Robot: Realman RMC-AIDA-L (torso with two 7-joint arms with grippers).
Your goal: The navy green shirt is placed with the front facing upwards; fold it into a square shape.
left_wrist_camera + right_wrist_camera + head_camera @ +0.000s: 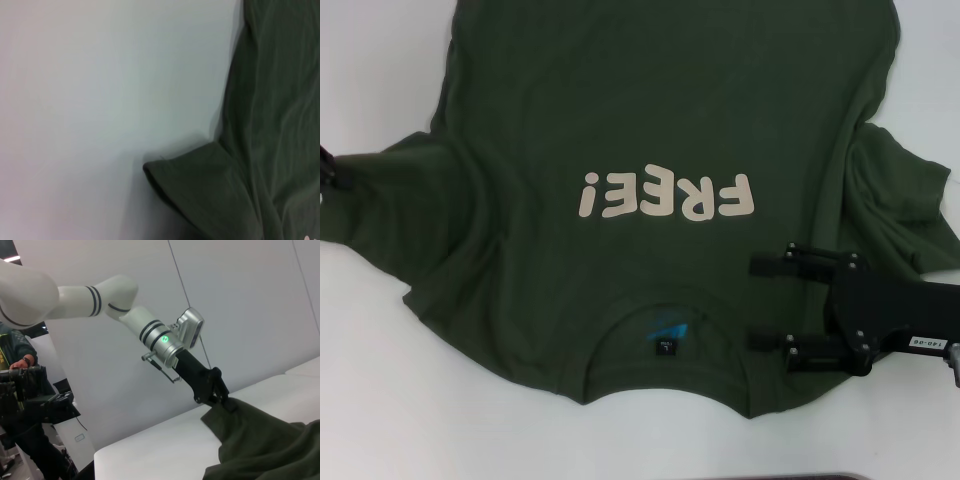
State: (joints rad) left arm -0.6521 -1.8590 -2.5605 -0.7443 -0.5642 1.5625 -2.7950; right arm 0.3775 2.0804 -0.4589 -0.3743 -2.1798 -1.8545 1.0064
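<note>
On table, one shirt (650, 120), two end effectors

navy green shirt (650, 130), flat, lettering up

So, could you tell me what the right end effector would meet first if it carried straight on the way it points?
Probably nothing near the collar, as it points almost level across the navy green shirt; the right end effector already hangs open above it, though height is unclear.

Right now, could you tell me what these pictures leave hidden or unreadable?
- The navy green shirt: its hem is cut off by the head view's top edge.
- The neck label: print too small to read, head view.
- The left gripper: fingertips hidden in the sleeve cloth, right wrist view.
- The right gripper: hovers open beside the collar; whether it touches the cloth is unclear.
</note>
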